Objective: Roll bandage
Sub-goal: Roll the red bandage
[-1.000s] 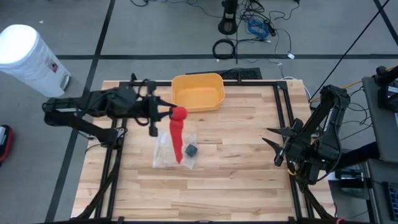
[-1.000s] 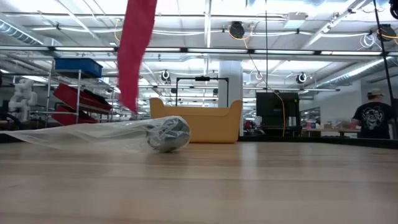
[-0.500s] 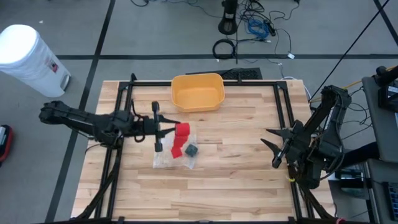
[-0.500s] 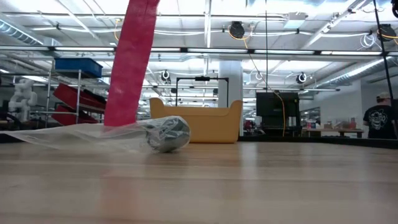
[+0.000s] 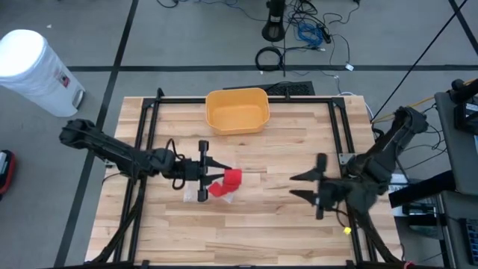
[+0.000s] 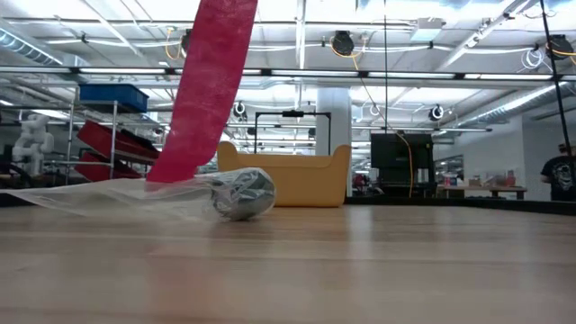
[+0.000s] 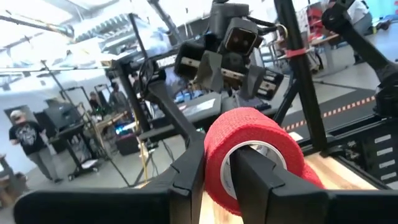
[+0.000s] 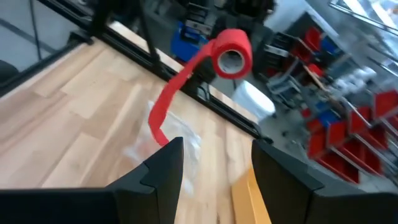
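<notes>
— Where's the bandage roll (image 7: pixel 252 158) sitting relative to the left gripper (image 5: pixel 213 171)?

— Right in it. The left wrist view shows one dark finger (image 7: pixel 264 180) running through the roll's hollow core and the other finger along its outside, so the jaws are clamped on the roll's wall. From above, the roll is held above the middle of the wooden table (image 5: pixel 284 224), a little left of centre.

— And how does it look?

— Bright red, crepe-textured, wound on a pale core. A loose tail (image 6: pixel 205 85) hangs off the roll; in the low view it slants down as a flat strip, and its lower end meets the clear plastic bag (image 6: pixel 117 196) lying on the table. The right wrist view shows the same thing: roll up high, tail trailing down to the crumpled plastic.

— Anything else in that bag?

— A small dark grey-green wad (image 6: pixel 241 193) at its end, resting on the wood.

— The right gripper (image 5: pixel 305 187)?

— Right of centre over the table, well apart from the roll, pointing toward it, with its fingers partly open and nothing between them.

— What's farther out?

— A yellow bin (image 5: pixel 237 109) at the table's far edge, and a white bucket (image 5: pixel 36 69) on the floor beyond the left corner.
</notes>
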